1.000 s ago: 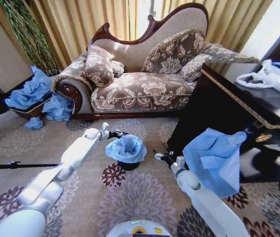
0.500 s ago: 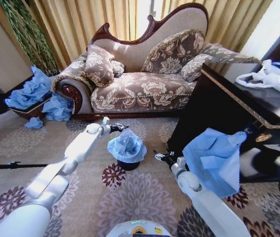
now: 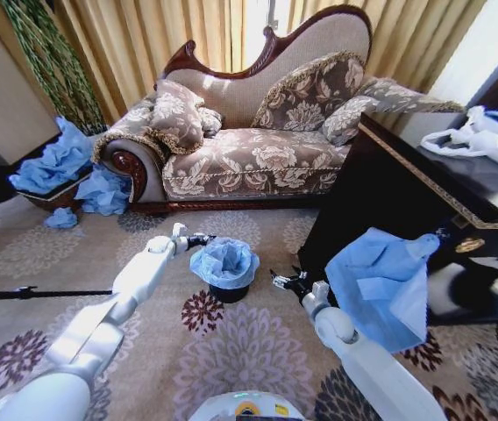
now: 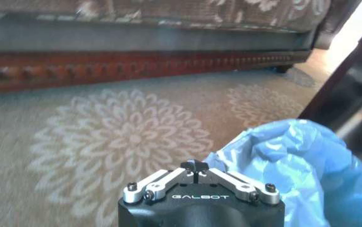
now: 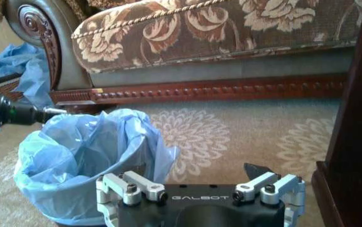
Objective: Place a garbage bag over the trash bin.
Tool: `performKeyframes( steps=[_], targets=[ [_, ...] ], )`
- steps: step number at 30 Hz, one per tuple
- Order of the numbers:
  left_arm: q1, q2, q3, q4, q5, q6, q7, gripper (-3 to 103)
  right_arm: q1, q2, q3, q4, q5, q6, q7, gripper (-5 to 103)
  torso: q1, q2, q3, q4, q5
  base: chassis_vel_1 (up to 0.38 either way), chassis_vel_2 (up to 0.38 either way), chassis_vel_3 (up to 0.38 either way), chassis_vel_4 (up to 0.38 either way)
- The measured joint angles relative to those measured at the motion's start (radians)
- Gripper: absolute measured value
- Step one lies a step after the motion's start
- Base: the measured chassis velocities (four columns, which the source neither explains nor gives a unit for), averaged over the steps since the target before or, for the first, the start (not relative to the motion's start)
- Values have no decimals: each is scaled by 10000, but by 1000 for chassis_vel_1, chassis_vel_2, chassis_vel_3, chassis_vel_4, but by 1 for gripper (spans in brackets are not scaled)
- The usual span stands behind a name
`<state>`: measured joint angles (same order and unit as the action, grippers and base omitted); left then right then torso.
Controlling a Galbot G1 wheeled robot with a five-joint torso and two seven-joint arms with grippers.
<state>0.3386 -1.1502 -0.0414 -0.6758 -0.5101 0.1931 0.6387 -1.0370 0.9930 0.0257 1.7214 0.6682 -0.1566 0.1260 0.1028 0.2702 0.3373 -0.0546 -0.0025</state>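
The small black trash bin stands on the carpet in front of the sofa. The light-blue garbage bag lies crumpled over its top, its mouth open and its sides hanging down the bin. My left gripper is at the bag's far-left rim, shut on the edge of the garbage bag. It also shows across the bag in the right wrist view as the left gripper. My right gripper hovers open just right of the bin, nothing between its fingers.
The sofa stands behind the bin. A dark cabinet on the right carries a large blue sheet on its front and white bags on top. Blue bags are piled at the far left. A black rod lies on the carpet.
My left gripper rose with the bag's rim, then dropped and shifted left; the bag, which had bulged up, now sits lower over the bin. The right arm hardly moved.
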Motion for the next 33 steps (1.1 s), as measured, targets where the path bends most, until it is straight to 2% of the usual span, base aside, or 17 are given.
performKeyframes(
  steps=[9, 17, 25, 30, 33],
  targets=[
    [54, -214, -146, 174, -436, 40, -389, 0, -350, -136, 189, 243, -22, -4, -7, 100, 0, 0, 0, -6, -1, 0, 0, 0, 0],
    [-5, -552, -319, 1004, -479, -99, -557, 0, -642, -85, 223, 452, -88, -2, 10, 99, 0, 0, 0, -2, -1, 0, 0, 0, 0],
    [-12, -705, -417, 1317, -485, -102, -792, 0, -908, -96, 305, 644, -148, 14, 7, 99, 0, 0, 0, -3, -2, 0, 0, 0, 0],
    [40, -714, -454, 1330, -477, 3, -927, 0, -986, -96, 336, 775, -146, 25, 31, 99, 0, 0, 0, -3, -1, 0, 0, 0, 0],
    [197, -679, -501, 1162, -320, 275, -1177, 0, -1023, -115, 373, 871, -134, 33, 58, 99, 0, 0, 0, -4, -1, 0, 0, 0, 0]
  ],
)
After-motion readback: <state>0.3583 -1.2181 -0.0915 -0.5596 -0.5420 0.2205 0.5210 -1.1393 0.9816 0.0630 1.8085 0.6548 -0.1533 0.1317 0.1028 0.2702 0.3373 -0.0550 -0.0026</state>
